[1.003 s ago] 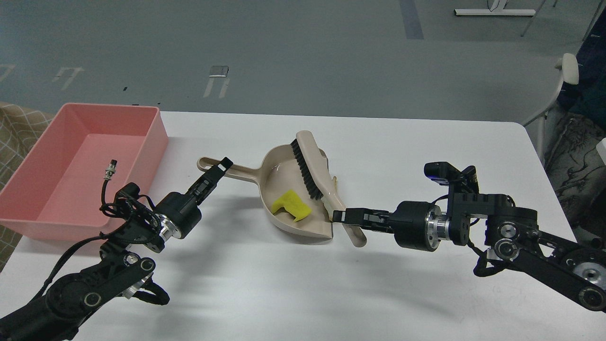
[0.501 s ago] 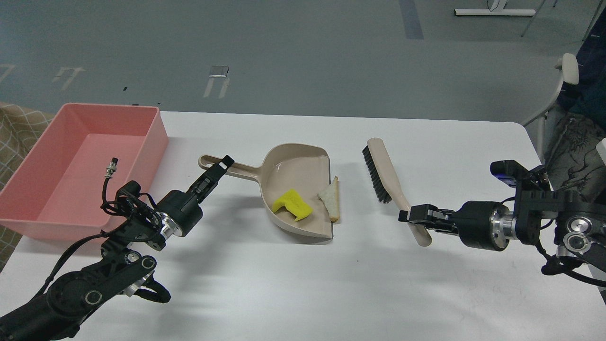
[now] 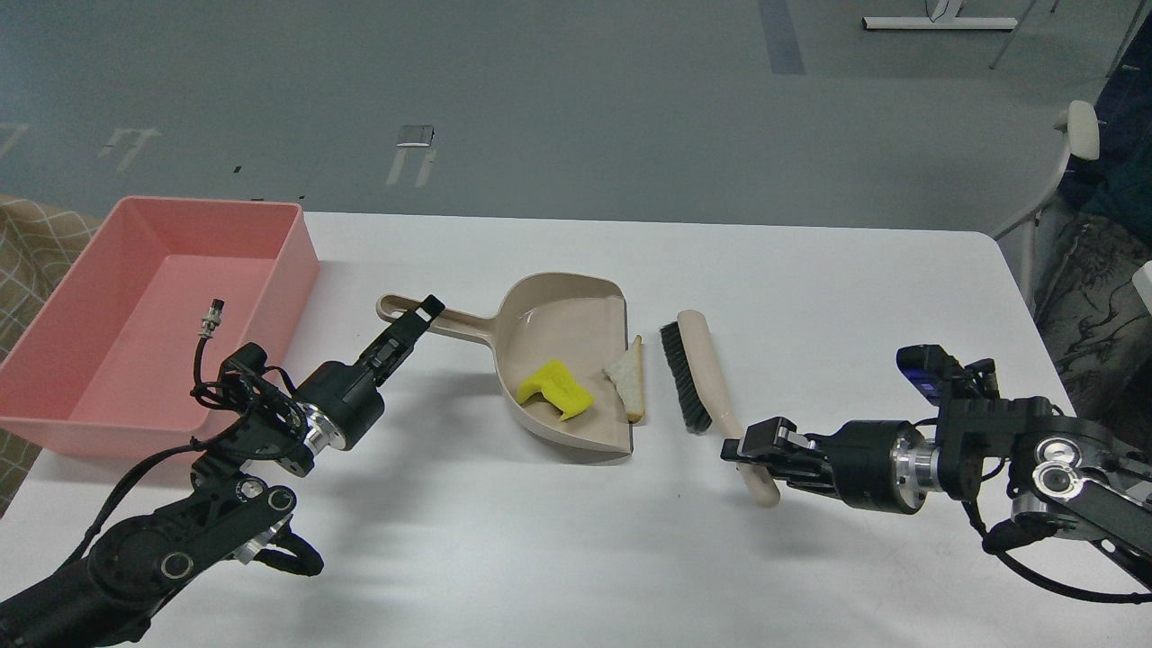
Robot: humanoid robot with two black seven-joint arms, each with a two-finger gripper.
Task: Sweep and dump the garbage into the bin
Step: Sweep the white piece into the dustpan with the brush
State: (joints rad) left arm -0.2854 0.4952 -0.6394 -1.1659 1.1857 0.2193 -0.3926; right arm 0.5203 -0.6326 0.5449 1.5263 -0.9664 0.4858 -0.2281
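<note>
A beige dustpan (image 3: 558,333) lies mid-table, handle pointing left. The yellow spongy chunk (image 3: 553,389) lies inside it. The white bread slice (image 3: 627,379) lies at the pan's open right edge. My left gripper (image 3: 423,315) is shut on the dustpan handle. My right gripper (image 3: 745,448) is shut on the handle of a beige brush (image 3: 695,371) with black bristles. The brush stands just right of the bread, bristles facing it, a small gap between. The pink bin (image 3: 153,315) stands at the table's left edge.
The white table (image 3: 810,288) runs to its right edge near a white chair (image 3: 1071,153). A loose cable with a metal plug (image 3: 209,322) rises from my left arm in front of the bin. Grey floor lies beyond the table's far edge.
The brush left the dustpan, swung out to the right, then came back left and lower, close to the bread. The bread, hidden a second ago, now shows. The left arm held still.
</note>
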